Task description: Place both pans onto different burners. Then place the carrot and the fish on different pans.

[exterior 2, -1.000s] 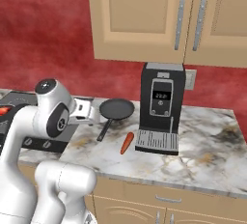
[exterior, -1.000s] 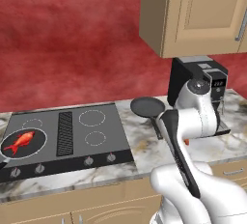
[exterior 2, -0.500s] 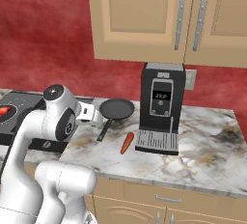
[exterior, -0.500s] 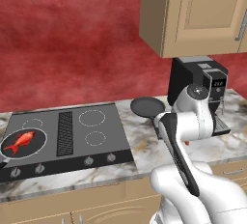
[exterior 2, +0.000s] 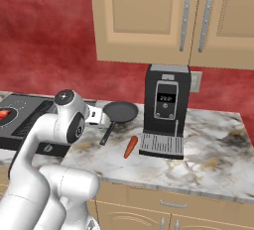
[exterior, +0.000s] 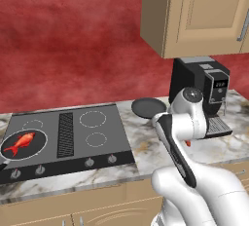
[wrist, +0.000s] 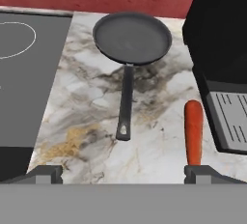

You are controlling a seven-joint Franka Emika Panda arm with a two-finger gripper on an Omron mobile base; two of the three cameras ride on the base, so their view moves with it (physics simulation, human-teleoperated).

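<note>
While hanging above the marble counter [wrist: 91, 117], spread wide: fingers [wrist: 46, 174] far apart at the lower corners of the hand view, clamped on nothing. Ahead of them and off to their left, a dark cooktop [wrist: 24, 88] with white burner rings [wrist: 14, 39]; seen from the left base camera as a flat grey slab [exterior: 104, 144] with a slatted vent [exterior: 65, 135] down its middle. Ahead and to the right of the fingers, a black coffee machine [wrist: 219, 49], its drip tray just beside the right fingertip's side. Straight ahead between the fingers, on bare counter beside the cooktop, an empty pan [wrist: 132, 38], handle [wrist: 126, 101] pointing back toward the gripper [wrist: 125, 175] and ending short of it. Well off to the left on the near left burner, the other pan [exterior: 24, 143], holding the fish [exterior: 22, 142]. Just ahead of the right fingertip, lying on the counter between pan handle and drip tray, the carrot [wrist: 193, 130], lengthwise toward the finger, near end close to it; touching or not, cannot tell.
</note>
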